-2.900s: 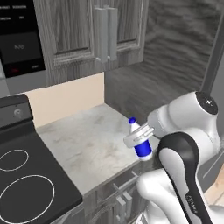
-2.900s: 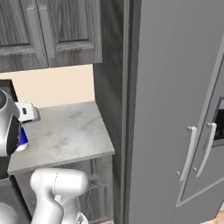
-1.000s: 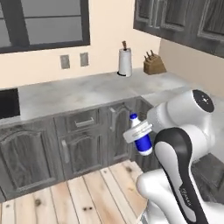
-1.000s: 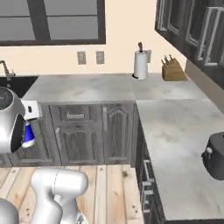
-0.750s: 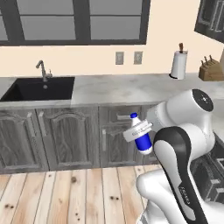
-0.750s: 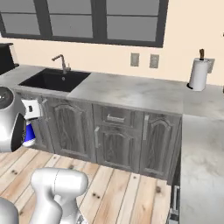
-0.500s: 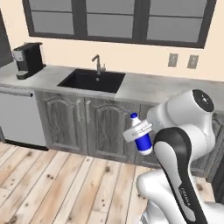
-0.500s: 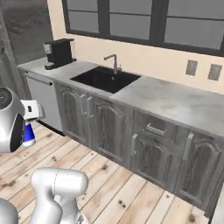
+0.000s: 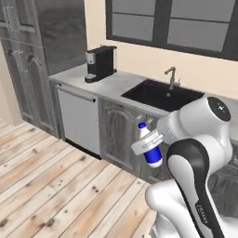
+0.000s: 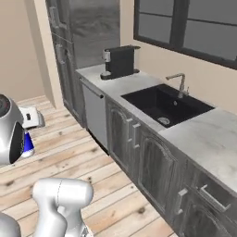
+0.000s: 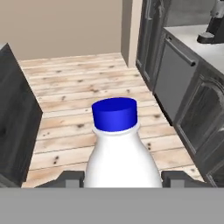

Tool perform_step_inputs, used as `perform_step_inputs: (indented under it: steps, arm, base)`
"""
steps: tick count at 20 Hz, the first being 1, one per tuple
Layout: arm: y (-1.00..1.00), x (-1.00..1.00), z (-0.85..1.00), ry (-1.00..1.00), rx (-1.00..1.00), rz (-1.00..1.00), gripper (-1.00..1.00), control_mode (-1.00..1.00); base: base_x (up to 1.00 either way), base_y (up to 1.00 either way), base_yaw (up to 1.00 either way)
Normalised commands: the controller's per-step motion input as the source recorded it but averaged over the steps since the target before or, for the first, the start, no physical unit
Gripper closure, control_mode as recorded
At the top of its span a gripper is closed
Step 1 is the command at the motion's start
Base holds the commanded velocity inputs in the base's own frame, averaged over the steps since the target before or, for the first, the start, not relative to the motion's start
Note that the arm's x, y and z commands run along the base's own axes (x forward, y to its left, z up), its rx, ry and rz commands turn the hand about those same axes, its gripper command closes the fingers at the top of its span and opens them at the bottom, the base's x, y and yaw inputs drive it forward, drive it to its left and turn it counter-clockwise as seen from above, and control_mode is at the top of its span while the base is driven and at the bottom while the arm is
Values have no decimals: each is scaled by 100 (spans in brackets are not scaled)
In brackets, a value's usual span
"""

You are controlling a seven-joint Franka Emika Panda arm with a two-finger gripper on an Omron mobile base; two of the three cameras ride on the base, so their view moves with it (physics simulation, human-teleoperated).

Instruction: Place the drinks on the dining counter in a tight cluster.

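- Gripping the white-and-blue bottle [image 9: 149,148] around its body, the gripper [image 9: 145,144] carries it in the air.
- Bottle hangs in front of the sink [image 9: 160,94] cabinets, above the wooden floor [image 9: 51,186], tilted.

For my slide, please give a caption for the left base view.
Claw carries a blue-capped bottle past a sink and coffee machine.
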Motion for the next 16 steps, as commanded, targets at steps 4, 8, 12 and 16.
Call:
perform_step_inputs:
  steps: [4, 8, 12, 16]
  arm:
    - [0, 0, 0, 0, 0, 0, 100, 100]
    - [0, 0, 0, 0, 0, 0, 100, 100]
    - [0, 0, 0, 0, 0, 0, 100, 100]
    - [0, 0, 0, 0, 0, 0, 100, 100]
  base:
    - [100, -14, 33]
    - [87, -15, 39]
    - [75, 0, 78]
    - [48, 0, 100]
